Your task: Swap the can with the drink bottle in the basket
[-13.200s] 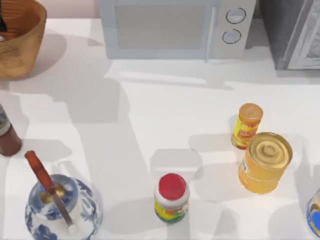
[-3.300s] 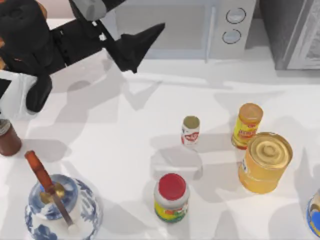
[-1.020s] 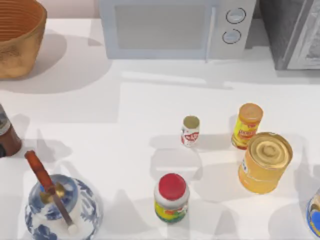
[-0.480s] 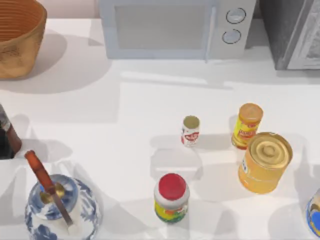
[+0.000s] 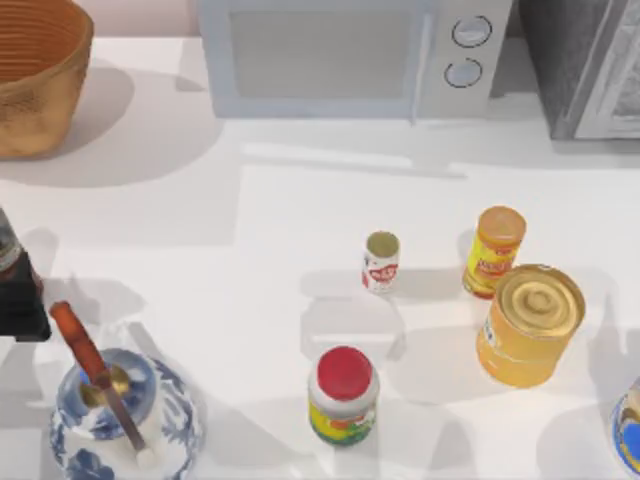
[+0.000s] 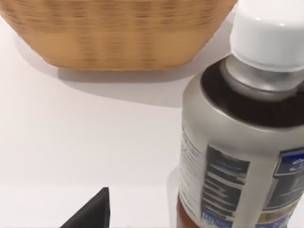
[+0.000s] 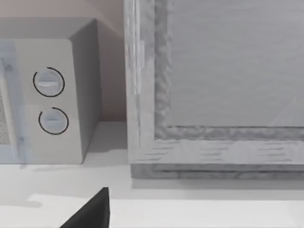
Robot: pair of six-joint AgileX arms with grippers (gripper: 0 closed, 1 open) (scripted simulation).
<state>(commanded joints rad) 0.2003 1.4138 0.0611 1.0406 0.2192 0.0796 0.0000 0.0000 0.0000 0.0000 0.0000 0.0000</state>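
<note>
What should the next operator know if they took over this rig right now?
Left gripper: at the table's left edge, right beside the drink bottle; a grasp is not confirmed.
Right gripper: parked, facing the grey cabinet.
Can: upright on the table near the middle, outside the basket.
Basket: top-left corner, with nothing seen in the part on camera.
Done: can is out.
Left: grip the drink bottle, carry it to the basket and set it inside.
</note>
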